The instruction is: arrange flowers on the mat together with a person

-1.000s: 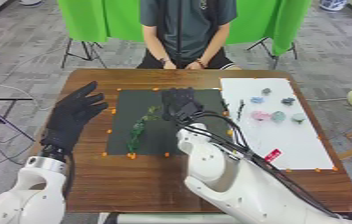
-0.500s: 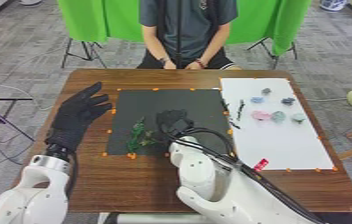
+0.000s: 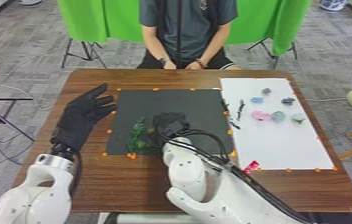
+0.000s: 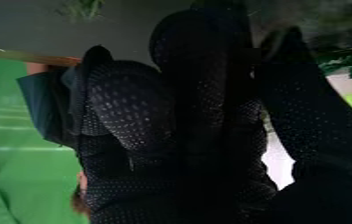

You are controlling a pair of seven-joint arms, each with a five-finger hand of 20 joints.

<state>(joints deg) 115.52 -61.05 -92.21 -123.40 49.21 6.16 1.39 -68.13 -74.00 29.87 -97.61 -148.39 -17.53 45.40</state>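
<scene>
Since the first frame, the right hand point(image 3: 170, 122) has come back from the far part of the dark mat point(image 3: 159, 97) toward six o'clock, and the left hand point(image 3: 84, 112) has moved just a little. Now the right hand is over the middle of the mat. Its fingers point(image 4: 132, 100) look long and a bit apart, and no thing can be seen between them and the thumb. The left hand is at nine o'clock, beside the mat over the tabletop point(image 3: 119, 185), its fingers apart too, with nothing in them.

The green stem point(image 3: 138, 132) lies on the mat, at about eight o'clock from the right hand and near it. It looks very light, thin and bendy, with soft leaves that could get squashed or snag on the glove. I would pinch it gently by the bare stalk, not by the leaves. It may roll or slide if it gets bumped.

Over at three o'clock, the white sheet point(image 3: 292, 145) holds small flowers. The pink flower point(image 3: 260, 115) and the blue flower point(image 3: 257, 100) look soft and puffy, so a hard squeeze might crush them. I think a light pinch from the sides would be best
</scene>
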